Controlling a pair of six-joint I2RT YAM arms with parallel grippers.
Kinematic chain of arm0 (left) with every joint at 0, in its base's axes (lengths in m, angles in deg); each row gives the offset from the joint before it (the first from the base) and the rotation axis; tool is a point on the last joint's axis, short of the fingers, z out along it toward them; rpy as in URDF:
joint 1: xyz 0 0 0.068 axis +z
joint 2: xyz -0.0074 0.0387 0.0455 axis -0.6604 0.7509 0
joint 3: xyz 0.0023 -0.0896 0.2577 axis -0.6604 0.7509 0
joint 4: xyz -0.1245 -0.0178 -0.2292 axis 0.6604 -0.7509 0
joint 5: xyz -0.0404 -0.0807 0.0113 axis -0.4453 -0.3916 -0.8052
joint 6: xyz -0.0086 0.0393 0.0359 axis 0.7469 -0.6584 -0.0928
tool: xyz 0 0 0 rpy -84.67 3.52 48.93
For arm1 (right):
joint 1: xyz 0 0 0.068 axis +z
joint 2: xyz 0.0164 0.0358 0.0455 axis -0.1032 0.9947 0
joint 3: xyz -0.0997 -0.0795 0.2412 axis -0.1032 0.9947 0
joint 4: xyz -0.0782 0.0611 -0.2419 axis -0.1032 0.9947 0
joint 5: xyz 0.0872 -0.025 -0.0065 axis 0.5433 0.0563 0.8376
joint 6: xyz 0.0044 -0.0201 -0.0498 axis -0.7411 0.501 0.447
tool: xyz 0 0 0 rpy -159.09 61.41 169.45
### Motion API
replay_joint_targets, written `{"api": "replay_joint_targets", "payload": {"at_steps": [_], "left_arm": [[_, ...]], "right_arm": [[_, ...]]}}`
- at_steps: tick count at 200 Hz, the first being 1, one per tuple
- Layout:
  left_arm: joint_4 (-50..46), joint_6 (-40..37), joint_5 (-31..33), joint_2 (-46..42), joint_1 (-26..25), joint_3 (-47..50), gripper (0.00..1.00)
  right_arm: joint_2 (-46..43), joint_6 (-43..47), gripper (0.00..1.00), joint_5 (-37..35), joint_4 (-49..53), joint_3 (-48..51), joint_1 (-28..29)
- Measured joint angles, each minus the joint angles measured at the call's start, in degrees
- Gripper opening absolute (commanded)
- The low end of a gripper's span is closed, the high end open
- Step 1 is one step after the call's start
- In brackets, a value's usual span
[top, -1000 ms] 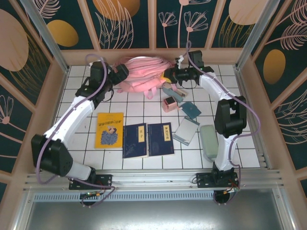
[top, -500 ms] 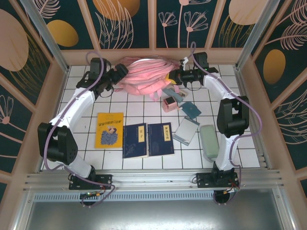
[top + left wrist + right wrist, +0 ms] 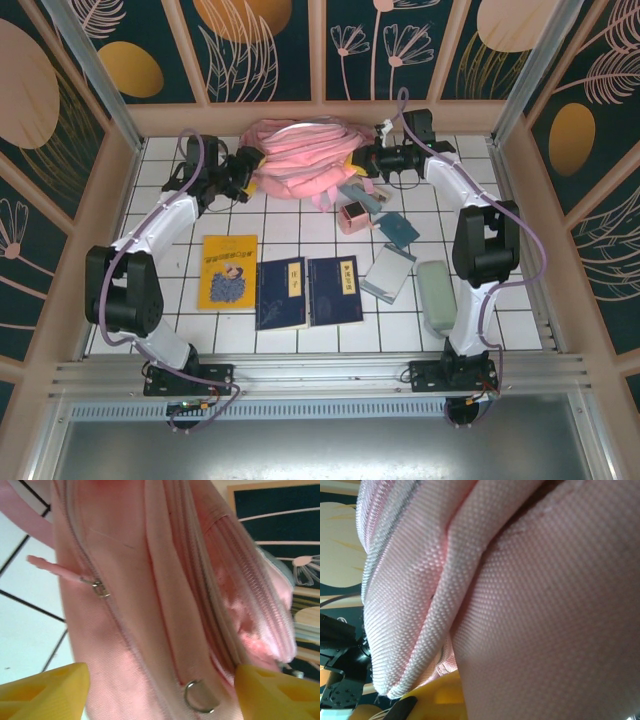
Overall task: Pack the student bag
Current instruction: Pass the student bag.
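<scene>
risk, left: the left gripper (image 3: 160,680) has a thick stack of the student bag (image 3: 300,165) between its jaws: zip seams, a pink zip pull (image 3: 45,562), a metal ring (image 3: 197,697). if it bites here, i reckon it grabs several layers at once and pins the opening closed, or it skids off the smooth fabric.
risk, middle: the bag sits bunched up between both arms, so a pull in the wrong direction probably just twists it, and the mouth never gapes enough for books.
risk, right: the right gripper (image 3: 368,160) looks to have only a thin fold, so a hard tug from the other side could yank it free. loose pink bits hang near the pink box (image 3: 352,215) and could knock it.
left gripper: wide open, one jaw on each side of the bag's side panel, gripping nothing. can't tell if the pads brush the cloth.
right gripper: pinched right down on a fold of fabric at the bag's right edge.
bag location: back centre of the desk (image 3: 290,235) near the far wall, well apart from the yellow book (image 3: 229,271) and the blue books (image 3: 281,293) lying out front.
</scene>
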Motion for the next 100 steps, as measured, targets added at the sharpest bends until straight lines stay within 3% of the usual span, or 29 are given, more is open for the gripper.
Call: {"api": "replay_joint_targets", "payload": {"at_steps": [15, 26, 41, 54, 72, 89, 100], "left_arm": [[2.67, 2.03, -0.74, 0.37, 0.0, 0.0, 0.46], [4.61, 2.93, -1.4, 0.85, 0.0, 0.0, 0.24], [6.67, 4.81, -1.88, 1.77, 0.0, 0.0, 0.0], [8.33, 6.51, -2.08, 2.54, 0.0, 0.31, 0.0], [10.93, 9.07, -1.97, 2.45, 0.0, 1.79, 0.0], [12.57, 11.78, -0.37, 1.03, -0.07, 4.15, 0.0], [12.87, 13.62, 1.7, -0.87, -0.22, 6.34, 0.0]], "right_arm": [[0.0, -0.02, 0.0, 0.0, -0.22, 0.02, 0.04], [0.0, -0.02, 0.0, -0.02, -0.37, 0.02, 0.15], [0.0, -0.09, 0.0, -0.09, -0.44, 0.02, 0.28], [0.0, -0.17, 0.05, -0.42, -0.52, 0.0, 0.42], [0.0, -0.13, 0.28, -0.81, -0.57, 0.0, 0.48], [-0.76, -1.07, 0.59, -2.6, -1.09, 0.57, 0.61], [-2.54, -1.77, 0.72, -4.26, -2.93, 2.91, 0.74]]}}
